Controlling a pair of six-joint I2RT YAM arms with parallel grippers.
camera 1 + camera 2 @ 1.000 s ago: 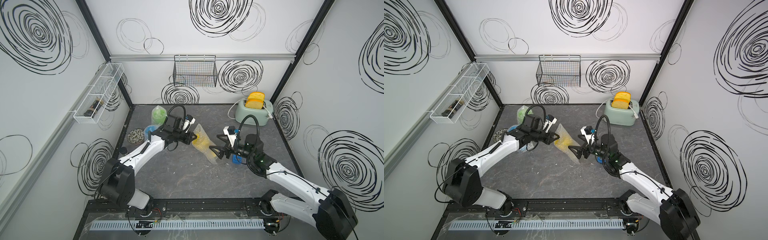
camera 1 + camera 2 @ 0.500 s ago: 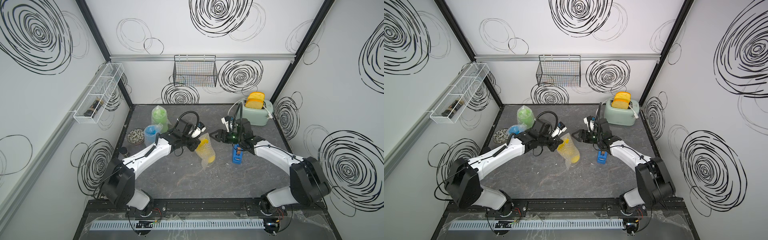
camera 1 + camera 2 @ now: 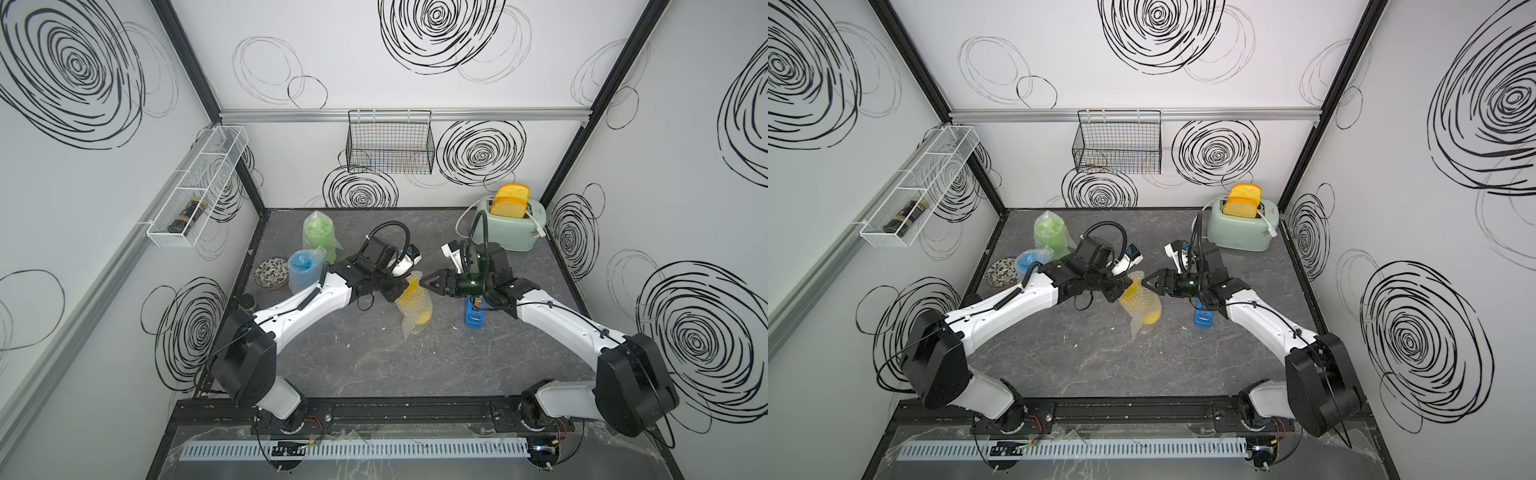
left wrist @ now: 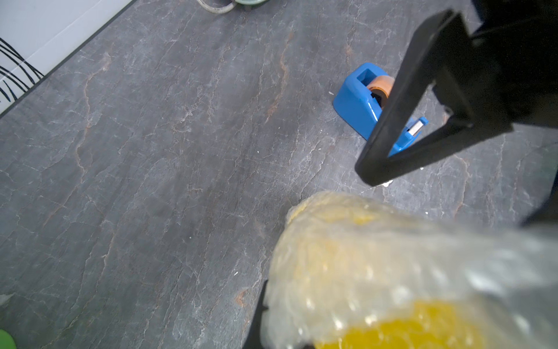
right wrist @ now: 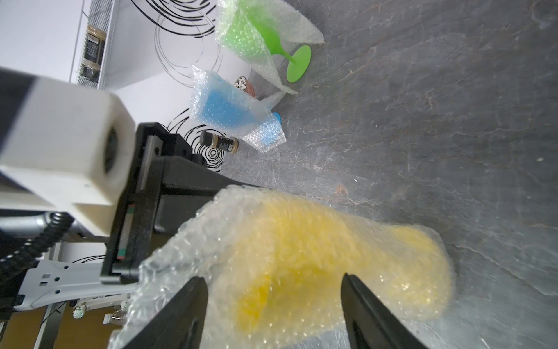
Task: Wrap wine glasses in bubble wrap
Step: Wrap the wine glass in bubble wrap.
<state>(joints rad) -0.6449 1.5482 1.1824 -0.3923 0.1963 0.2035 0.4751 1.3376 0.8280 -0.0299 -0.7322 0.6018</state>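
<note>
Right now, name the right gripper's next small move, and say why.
Probably ease forward and close on the clear bubble wrap around the yellow plastic goblet. The left gripper is shut on that bundle, while the right gripper is open, its fingers apart right at the wrap.

This is a robotics lab test cell dressed with kitchen things: a boxed-in booth of white walls [image 3: 374,62] printed with black scribbled spirals [image 3: 436,25] and held by black frame posts [image 3: 185,62]. 2 robot arms, the left arm [image 3: 299,309] and the right arm [image 3: 557,324], are bolted to a base rail [image 3: 395,409] along the front of a grey stone-look worktop [image 3: 374,365]. The kitchen touches sit at the edges (a mint toaster [image 3: 509,235] with yellow slices in its slots, a black wire basket [image 3: 390,153] on the back wall, a white wire rack [image 3: 199,191] holding a spice jar [image 3: 185,214]).
</note>
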